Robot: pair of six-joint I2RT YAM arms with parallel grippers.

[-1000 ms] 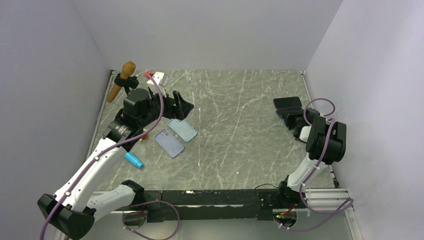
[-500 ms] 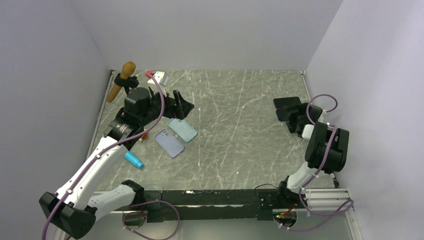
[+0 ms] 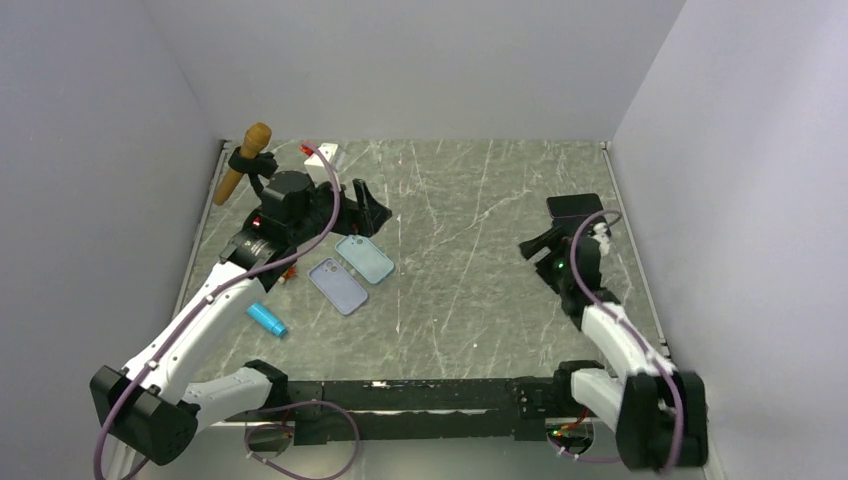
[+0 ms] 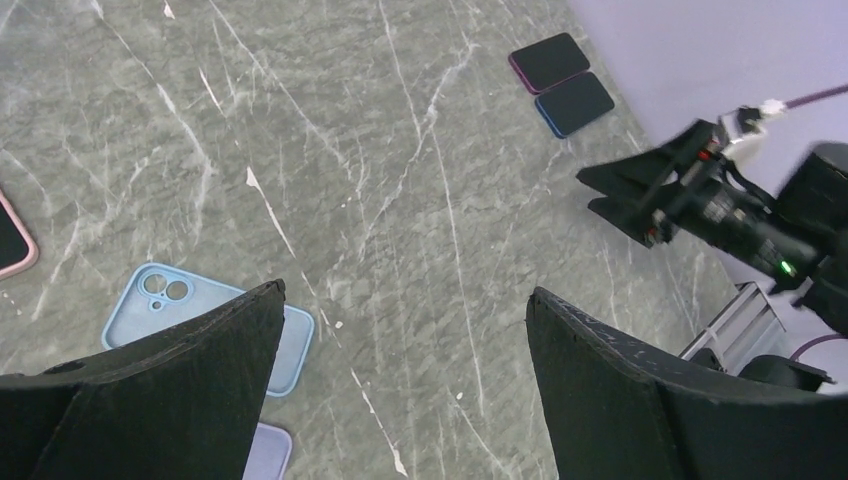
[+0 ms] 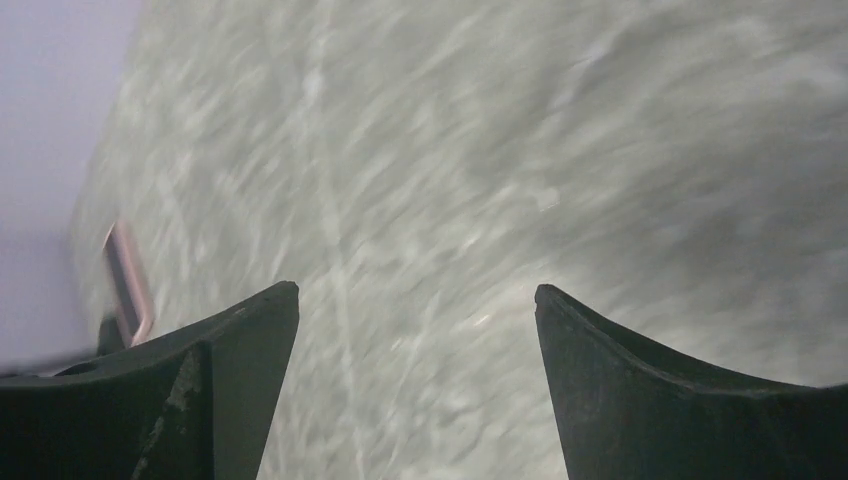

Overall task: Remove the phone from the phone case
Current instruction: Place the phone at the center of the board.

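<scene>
Grey veined worktop (image 3: 470, 290) sits boxed by pale walls at the back and both sides. Over it the left end effector (image 4: 405, 290) hangs spread and pinching nothing, just behind the blue case (image 4: 205, 325). The right end effector (image 3: 538, 256), also spread, is well right of that case, with bare stone between. A pink-rimmed phone (image 4: 12, 235) lies left of the case, a lilac case (image 3: 338, 285) just in front of it, and two dark phones (image 4: 548, 62) far right by the wall.
</scene>
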